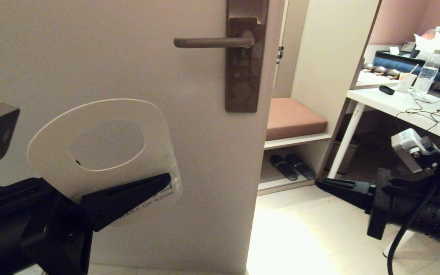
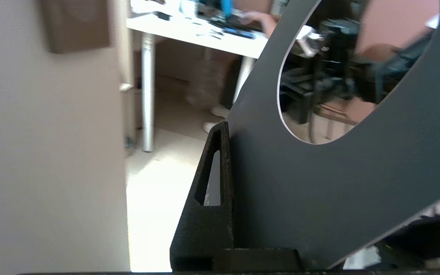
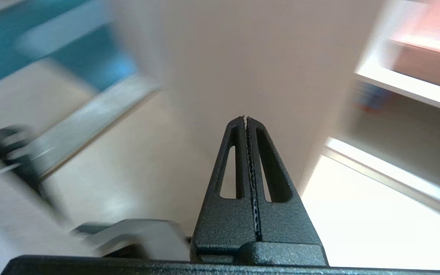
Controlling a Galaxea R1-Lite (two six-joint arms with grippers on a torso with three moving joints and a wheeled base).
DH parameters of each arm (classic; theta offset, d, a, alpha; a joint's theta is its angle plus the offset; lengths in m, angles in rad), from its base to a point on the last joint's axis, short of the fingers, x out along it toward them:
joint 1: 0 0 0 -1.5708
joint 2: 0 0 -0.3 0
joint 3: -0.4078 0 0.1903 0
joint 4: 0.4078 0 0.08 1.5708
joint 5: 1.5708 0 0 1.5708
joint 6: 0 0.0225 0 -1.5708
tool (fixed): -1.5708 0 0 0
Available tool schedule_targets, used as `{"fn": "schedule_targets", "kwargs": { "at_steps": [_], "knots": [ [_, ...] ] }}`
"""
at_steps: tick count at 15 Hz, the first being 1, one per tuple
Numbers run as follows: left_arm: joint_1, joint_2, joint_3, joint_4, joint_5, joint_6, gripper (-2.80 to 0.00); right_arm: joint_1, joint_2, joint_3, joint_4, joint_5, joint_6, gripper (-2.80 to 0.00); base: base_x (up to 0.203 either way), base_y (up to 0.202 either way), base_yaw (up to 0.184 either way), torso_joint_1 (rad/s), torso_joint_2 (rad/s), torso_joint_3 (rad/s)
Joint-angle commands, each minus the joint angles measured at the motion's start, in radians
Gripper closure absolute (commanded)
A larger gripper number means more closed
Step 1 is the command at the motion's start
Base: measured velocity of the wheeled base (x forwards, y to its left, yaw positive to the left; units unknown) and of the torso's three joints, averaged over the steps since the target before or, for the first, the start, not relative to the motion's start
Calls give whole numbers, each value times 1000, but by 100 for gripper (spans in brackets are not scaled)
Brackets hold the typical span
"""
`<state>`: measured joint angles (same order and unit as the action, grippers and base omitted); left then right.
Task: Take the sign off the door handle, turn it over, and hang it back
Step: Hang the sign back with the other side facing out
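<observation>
head view: left gripper low at the left, in front of the door, fingers pinching the sign near its printed end, nearly closed on the card. sign standing off the door handle, below and to the left of it, apart from it, white face turned toward the head camera, oval hole uppermost, partial print "make up room" showing beside the fingers. door handle jutting level to the left from its tall backplate, carrying nothing.

left wrist view: dark grey face of the sign filling the frame beside one finger, oval hole opening onto the room behind.

right gripper hanging low at the right, beyond the door's edge, well apart from sign and handle, pointing left over the floor; in the right wrist view, right gripper showing both fingers pressed fully together, gripping nothing.

background: shelf with a brown cushion, slippers beneath it, white counter at the right bearing a water bottle and a cup.
</observation>
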<state>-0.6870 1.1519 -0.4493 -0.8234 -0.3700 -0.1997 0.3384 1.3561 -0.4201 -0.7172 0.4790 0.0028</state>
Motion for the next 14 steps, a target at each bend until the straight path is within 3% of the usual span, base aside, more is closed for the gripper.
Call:
{"fn": "schedule_targets", "kwargs": {
  "at_steps": [1,3,5,9,12,13,14],
  "knots": [
    [0,-20,6,-5,16,16,0,-107,-90,52,-3,-1,-1,0,0,0,0,0,0,0],
    [0,-31,4,-5,21,26,0,-253,-192,131,-2,-5,-2,0,0,0,0,0,0,0],
    [0,-55,13,-4,22,30,0,-345,-306,222,-2,-10,-4,0,0,0,0,0,0,0],
    [0,-101,42,0,23,33,0,-382,-581,384,34,-55,-1,0,0,0,0,0,0,0],
    [1,-107,63,1,57,65,0,-386,-845,407,253,-127,-1,0,0,0,0,0,0,0],
    [0,-107,78,1,79,87,0,-385,-919,411,339,-170,-2,0,0,0,0,0,0,0],
    [1,-108,93,0,92,103,0,-379,-975,415,432,-265,-3,0,0,0,0,0,0,0]
  ]
}}
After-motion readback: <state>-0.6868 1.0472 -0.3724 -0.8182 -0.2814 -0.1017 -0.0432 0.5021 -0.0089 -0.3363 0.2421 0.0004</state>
